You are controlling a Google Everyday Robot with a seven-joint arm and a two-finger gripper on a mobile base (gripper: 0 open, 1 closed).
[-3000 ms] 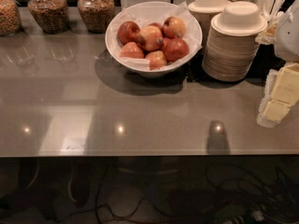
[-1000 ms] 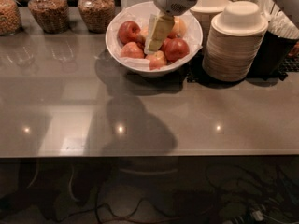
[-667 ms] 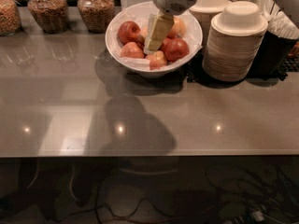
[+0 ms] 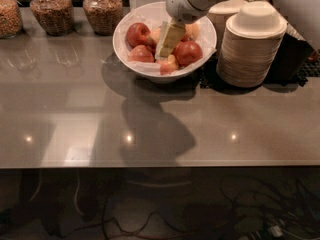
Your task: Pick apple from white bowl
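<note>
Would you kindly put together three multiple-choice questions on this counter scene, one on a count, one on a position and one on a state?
1. How many brown-filled glass jars stand along the back?
A. One
B. Five
C. Three

2. Where is the cream-coloured robot gripper?
A. Above the jars
B. Over the glossy round white bowl, above the red apples
C. Far to the left of the jars

3. What state is the white bowl in?
A. Upright and holding apples
B. Overturned
C. Empty

Answers:
1 C, three jars line the back left.
2 B, the gripper's tip hovers above the apples in the bowl.
3 A, the apples lie on the bowl's crumpled white paper lining.
</note>
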